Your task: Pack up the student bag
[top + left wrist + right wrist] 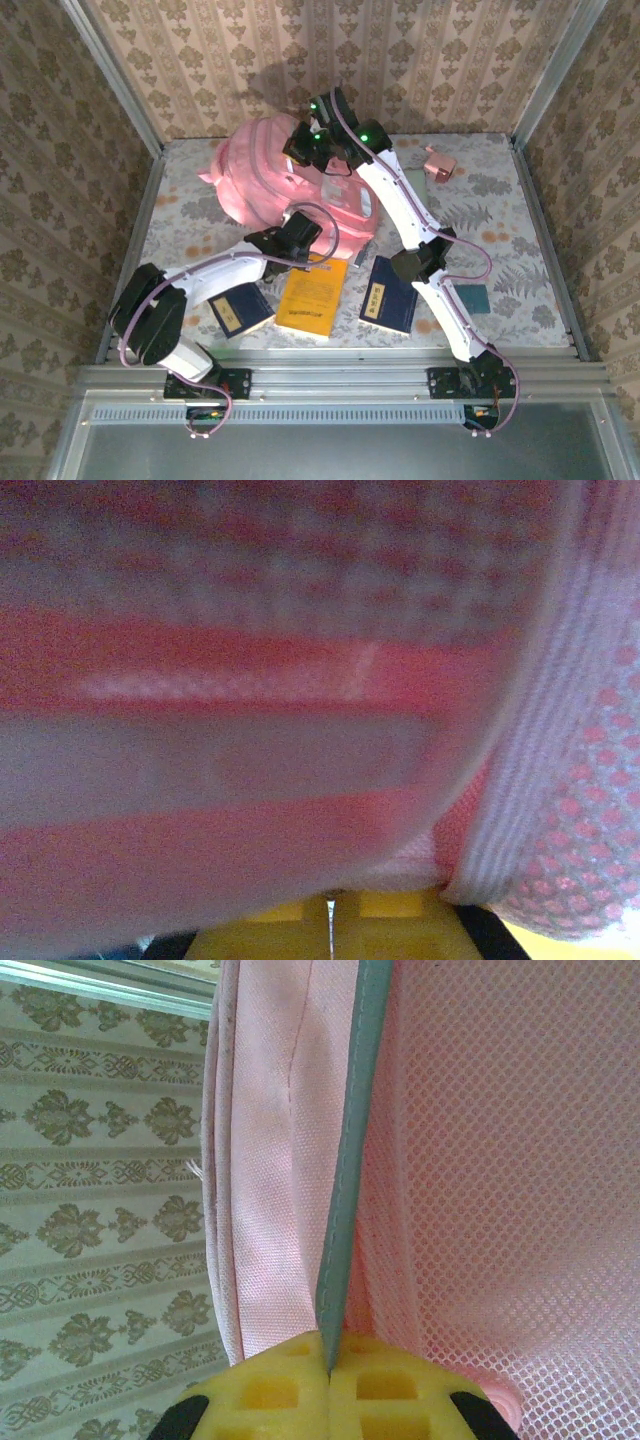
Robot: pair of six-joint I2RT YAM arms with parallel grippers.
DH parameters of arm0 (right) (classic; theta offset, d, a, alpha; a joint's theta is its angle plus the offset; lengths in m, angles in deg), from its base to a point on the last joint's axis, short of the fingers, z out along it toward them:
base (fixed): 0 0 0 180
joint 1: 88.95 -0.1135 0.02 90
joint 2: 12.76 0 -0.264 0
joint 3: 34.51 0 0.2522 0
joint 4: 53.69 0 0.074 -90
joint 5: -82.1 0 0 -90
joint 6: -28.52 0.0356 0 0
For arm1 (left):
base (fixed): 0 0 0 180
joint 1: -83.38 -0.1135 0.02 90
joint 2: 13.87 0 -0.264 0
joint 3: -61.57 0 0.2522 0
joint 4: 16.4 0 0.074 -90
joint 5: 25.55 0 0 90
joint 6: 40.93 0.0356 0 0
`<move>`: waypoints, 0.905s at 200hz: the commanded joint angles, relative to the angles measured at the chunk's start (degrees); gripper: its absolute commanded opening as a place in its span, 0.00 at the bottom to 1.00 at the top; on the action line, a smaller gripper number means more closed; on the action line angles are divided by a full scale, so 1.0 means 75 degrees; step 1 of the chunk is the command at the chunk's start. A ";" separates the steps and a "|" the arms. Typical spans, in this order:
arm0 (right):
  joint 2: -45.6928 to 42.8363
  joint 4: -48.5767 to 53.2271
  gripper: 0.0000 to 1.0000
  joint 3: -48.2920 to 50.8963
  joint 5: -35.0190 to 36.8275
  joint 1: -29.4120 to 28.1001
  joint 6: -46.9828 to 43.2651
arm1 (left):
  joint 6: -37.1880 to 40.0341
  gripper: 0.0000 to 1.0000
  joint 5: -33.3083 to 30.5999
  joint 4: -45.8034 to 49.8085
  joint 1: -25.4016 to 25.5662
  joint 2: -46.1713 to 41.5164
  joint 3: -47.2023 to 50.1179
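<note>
Student bag (pixel 262 180): pink, paler trim, mesh panels. Bench (pixel 530 270): grey-white floral, orange blooms. Orange-yellow bk (pixel 312 295) between left navy bk (pixel 240 310) & right navy bk (pixel 388 295). Walls (pixel 420 60) beige damask. Far-right box (pixel 439 165) pink.

The student bag (pixel 270 185) is a big, rounded pink fabric backpack with paler pink-white trim. It lies slumped on the worktop (pixel 180 225), toward the worktop's far edge and a little left of its middle, with its bulging end at the far left and its pale-trimmed face turned to the worktop's near side. Close up it shows plain woven pink cloth beside an open pink mesh panel (pixel 500 1160), and the grey-green edge binding (pixel 345 1160) between them is pinched tight in the right tool (pixel 328 1355), at the side of the bag nearest the worktop's far edge.
</note>
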 commanded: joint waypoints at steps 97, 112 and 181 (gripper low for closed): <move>-0.0080 0.1075 0.00 -0.0718 0.0597 -0.0110 -0.2235 | 0.0239 0.00 0.0175 0.0473 -0.0631 -0.1375 0.0257; -0.0025 0.1179 0.00 -0.0718 0.0576 -0.0110 -0.2516 | 0.0222 0.00 0.0248 0.0627 -0.0747 -0.1494 0.0223; 0.0051 0.1107 0.00 -0.0712 0.0152 -0.0110 -0.3279 | -0.0002 0.00 0.0816 0.1343 -0.1951 -0.2306 0.0232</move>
